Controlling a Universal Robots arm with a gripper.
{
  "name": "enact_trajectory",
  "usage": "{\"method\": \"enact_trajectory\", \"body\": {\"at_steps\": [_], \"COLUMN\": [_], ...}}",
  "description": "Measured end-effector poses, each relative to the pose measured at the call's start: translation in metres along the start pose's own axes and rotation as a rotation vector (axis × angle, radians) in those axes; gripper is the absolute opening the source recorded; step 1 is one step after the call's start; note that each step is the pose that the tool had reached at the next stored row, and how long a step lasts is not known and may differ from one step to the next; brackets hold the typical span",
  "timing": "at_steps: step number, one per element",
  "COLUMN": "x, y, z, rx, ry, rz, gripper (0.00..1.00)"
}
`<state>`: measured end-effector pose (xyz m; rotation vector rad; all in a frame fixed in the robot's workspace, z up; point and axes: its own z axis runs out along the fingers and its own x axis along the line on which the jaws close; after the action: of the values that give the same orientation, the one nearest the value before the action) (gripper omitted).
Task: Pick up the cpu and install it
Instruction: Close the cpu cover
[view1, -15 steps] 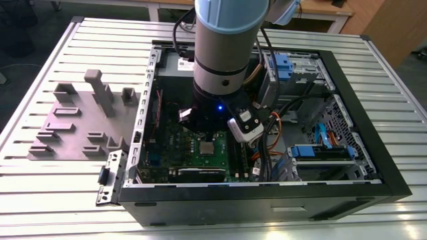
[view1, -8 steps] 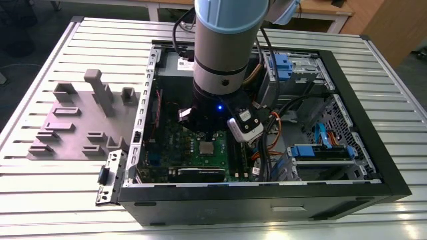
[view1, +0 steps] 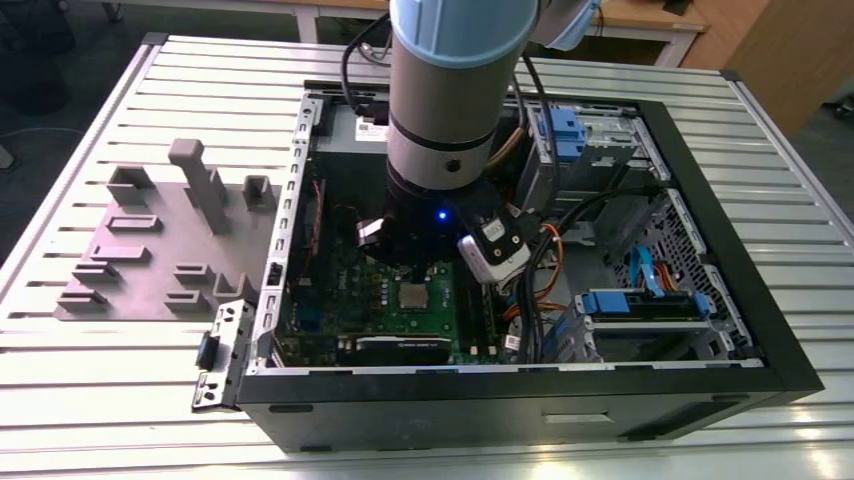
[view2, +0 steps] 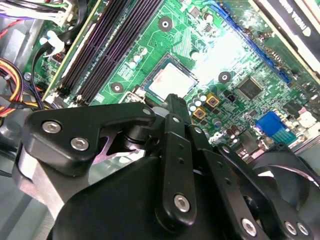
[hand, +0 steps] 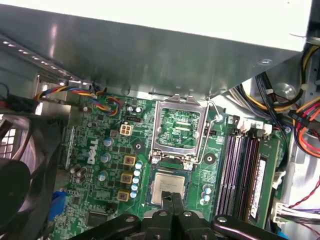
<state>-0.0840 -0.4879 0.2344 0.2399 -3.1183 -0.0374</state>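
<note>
1. cpu (hand: 167, 184) sits flat on the green motherboard (hand: 145, 145) inside the open case (view1: 534, 410).
2. gripper (hand: 172, 196) jaws together, tips right over its edge.
3. case is on a slatted metal tabletop (view1: 200, 90).

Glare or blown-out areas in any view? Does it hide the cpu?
First wrist view: metal panel blown out white, cpu evenly lit. Second wrist view: glare patch on the motherboard beside the cpu, whose outline shows. Exterior view: table slats glare.
</note>
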Motion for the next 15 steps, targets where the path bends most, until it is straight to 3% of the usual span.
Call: {"method": "enact_trajectory", "body": {"at_steps": [5,15], "x": [0.0,0.0], "y": [0.0,0.0], "z": [0.0,0.0], "rx": [0.0005,0.0007], "ry": [0.0011,0.0014], "rz": [-0.047,-0.056], "gripper": [0.11,0.11]}}
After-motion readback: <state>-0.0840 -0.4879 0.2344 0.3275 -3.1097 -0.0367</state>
